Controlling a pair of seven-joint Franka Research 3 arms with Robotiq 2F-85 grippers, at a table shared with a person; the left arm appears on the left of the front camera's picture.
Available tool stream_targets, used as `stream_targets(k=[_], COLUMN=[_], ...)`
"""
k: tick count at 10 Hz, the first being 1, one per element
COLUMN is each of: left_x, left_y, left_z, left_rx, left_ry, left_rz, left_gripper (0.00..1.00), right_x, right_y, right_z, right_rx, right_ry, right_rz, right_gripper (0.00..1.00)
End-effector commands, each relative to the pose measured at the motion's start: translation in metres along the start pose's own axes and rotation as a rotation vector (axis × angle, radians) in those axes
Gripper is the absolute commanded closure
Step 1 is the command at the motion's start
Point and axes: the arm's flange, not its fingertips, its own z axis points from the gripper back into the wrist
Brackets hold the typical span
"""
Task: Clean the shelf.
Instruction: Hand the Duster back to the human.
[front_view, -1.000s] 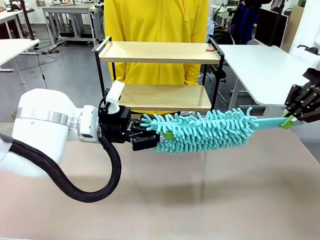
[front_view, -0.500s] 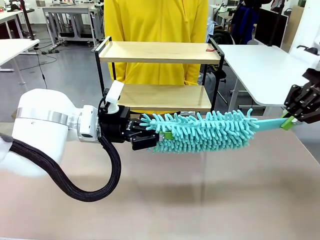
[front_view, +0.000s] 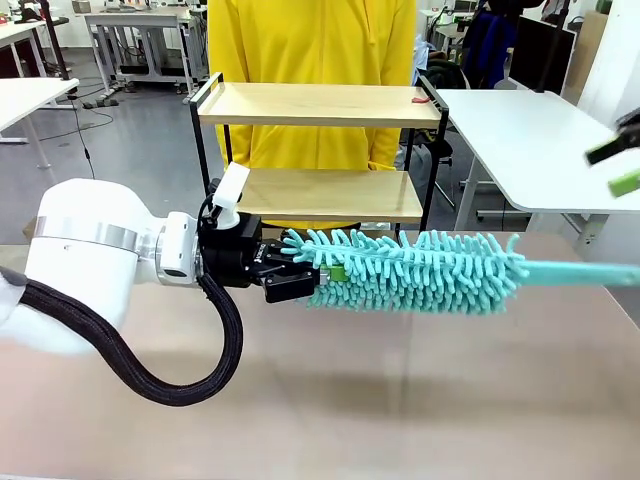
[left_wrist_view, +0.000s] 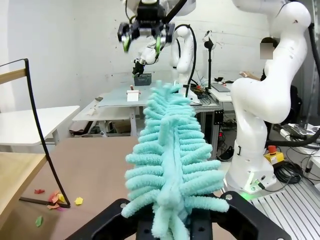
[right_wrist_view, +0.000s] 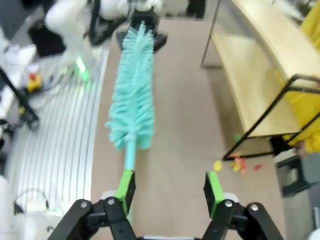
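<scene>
- The shelf (front_view: 318, 150) stands at the far edge of my surface (front_view: 400, 400), before a person in yellow (front_view: 312, 45).
- My left tool (front_view: 300, 275) is clenched on the teal duster (front_view: 410, 270), held level above the surface.
- My right tool (right_wrist_view: 170, 187) stands released, the duster's handle (right_wrist_view: 130, 155) beside one green pad (right_wrist_view: 125, 184).
- Coloured scraps (right_wrist_view: 235, 164) lie by the shelf's foot.

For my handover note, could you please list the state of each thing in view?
Duster: held level above the table, clamped at its fluffy end.
Left end effector: shut on the duster.
Right end effector: open, off the duster's handle.
Shelf: upright; both boards bare except a small red item at the top board's right end.
Paper scraps: scattered by the shelf's foot.
</scene>
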Motion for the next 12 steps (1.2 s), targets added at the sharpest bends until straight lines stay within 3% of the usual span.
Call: stream_targets(k=[1, 5, 6, 7, 8, 10, 12], left_x=[0.002, 0.002, 0.002, 0.002, 0.000, 0.053, 0.117], left_y=[0.000, 0.000, 0.000, 0.000, 0.000, 0.016, 0.029], left_z=[0.000, 0.000, 0.000, 0.000, 0.000, 0.035, 0.070], left_rx=[-0.005, -0.005, -0.005, -0.005, -0.001, 0.072, 0.147], left_ry=[-0.002, -0.002, -0.002, -0.002, 0.000, -0.051, -0.033], left_rz=[-0.006, -0.006, -0.006, -0.006, 0.001, 0.034, 0.027], left_gripper=[1.00, 1.00, 1.00, 1.00, 0.83, 0.83, 0.83], right_x=[-0.013, -0.048, -0.050, -0.040, -0.040, -0.040, -0.040], right_y=[0.010, 0.010, 0.003, 0.014, 0.014, 0.014, 0.014], right_z=[0.024, 0.068, 0.064, 0.077, 0.077, 0.077, 0.077], right_rx=[-0.113, -0.201, -0.185, -0.213, -0.213, -0.213, -0.213], right_ry=[-0.158, -0.344, -0.352, -0.287, -0.287, -0.287, -0.287], right_rz=[-0.029, -0.097, -0.055, -0.126, -0.126, -0.126, -0.126], right_gripper=[0.00, 0.00, 0.00, 0.00, 0.00, 0.00, 0.00])
